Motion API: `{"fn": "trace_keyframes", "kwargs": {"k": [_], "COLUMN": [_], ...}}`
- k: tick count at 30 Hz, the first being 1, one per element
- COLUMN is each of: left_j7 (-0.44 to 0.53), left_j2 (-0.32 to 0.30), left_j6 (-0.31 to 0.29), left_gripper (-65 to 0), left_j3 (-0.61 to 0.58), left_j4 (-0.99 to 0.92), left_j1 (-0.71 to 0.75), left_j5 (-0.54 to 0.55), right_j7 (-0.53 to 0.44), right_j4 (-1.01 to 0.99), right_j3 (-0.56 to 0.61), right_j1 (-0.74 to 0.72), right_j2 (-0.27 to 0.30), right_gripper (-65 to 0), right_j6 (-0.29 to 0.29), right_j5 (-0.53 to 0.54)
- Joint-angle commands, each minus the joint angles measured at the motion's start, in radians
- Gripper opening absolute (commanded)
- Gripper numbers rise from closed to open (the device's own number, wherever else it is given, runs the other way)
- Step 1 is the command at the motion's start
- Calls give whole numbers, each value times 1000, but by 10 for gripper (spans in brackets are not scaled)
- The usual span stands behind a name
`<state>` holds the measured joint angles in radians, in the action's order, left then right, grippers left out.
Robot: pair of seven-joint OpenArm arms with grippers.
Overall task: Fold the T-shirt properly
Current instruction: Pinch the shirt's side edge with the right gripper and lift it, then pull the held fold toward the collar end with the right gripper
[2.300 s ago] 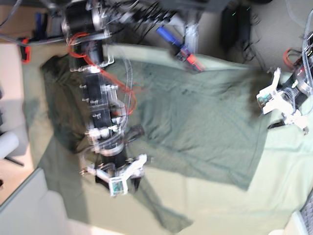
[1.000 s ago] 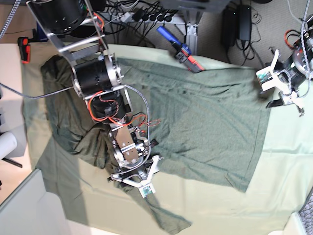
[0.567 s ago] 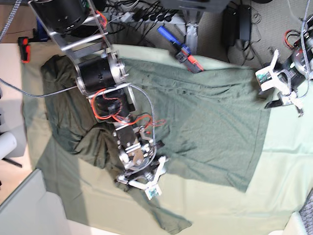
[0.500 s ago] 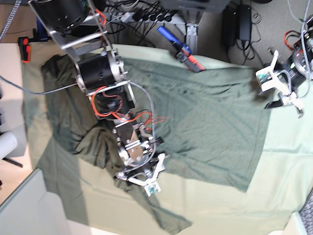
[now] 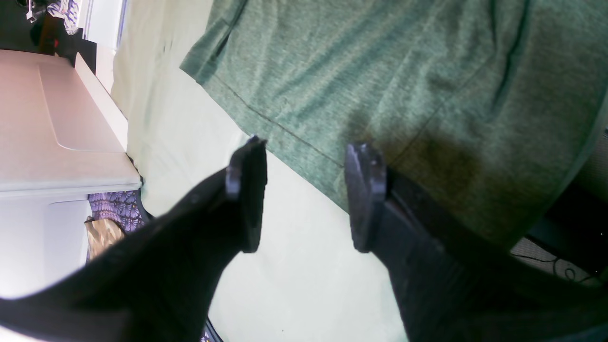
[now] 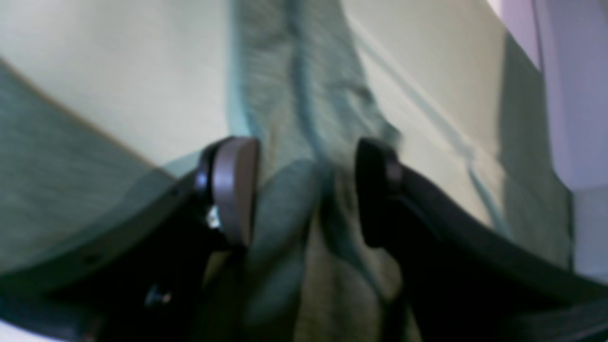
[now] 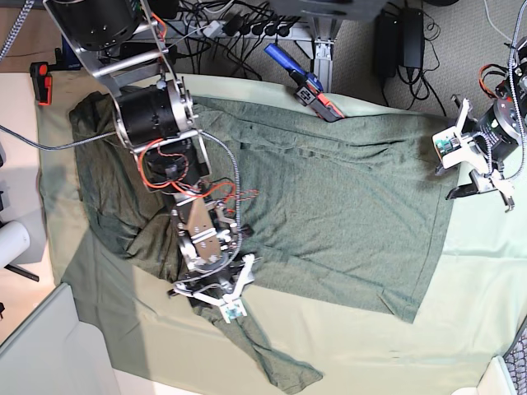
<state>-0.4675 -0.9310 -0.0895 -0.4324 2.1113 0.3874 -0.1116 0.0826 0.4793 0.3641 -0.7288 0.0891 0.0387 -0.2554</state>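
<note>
The dark olive T-shirt (image 7: 346, 214) lies spread on the pale mint table cloth (image 7: 478, 288), with its left part bunched and a sleeve trailing toward the front. My right gripper (image 7: 212, 290) is low over that bunched part. In the right wrist view it (image 6: 304, 190) is open, with a ridge of shirt fabric (image 6: 308, 95) between the jaws. My left gripper (image 7: 480, 191) is at the shirt's right edge. In the left wrist view it (image 5: 304, 190) is open and empty, its fingertips (image 5: 363, 190) high above the shirt's hem (image 5: 380, 71).
A blue and red tool (image 7: 305, 82) lies at the table's back edge, with cables and a power strip behind it. A white roll (image 7: 12, 243) and a red object (image 7: 39, 82) sit off the table's left side. A white box (image 5: 47, 118) stands beyond the cloth.
My right gripper has lowered over the bunched fabric. My left gripper has stayed nearly in place at the shirt's right edge. The shirt lies much as before.
</note>
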Motion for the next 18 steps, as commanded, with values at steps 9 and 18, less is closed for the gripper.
{"fn": "trace_keyframes", "kwargs": {"k": [9, 18], "left_j7": [11, 27], "left_j2": [-16, -16], "left_j6": [18, 90], "left_gripper": [-347, -347], "left_j3": [10, 10], "left_j4": [18, -21], "left_j1": [-5, -61], "left_j5": [-5, -2], "right_j7": [-4, 4], "right_j4": [6, 103], "right_j3": [-2, -2], "right_j1": [-27, -21], "right_j2": [2, -52], "right_gripper": [-629, -650], "right_j6": [10, -9], "right_j5": [-7, -10]}}
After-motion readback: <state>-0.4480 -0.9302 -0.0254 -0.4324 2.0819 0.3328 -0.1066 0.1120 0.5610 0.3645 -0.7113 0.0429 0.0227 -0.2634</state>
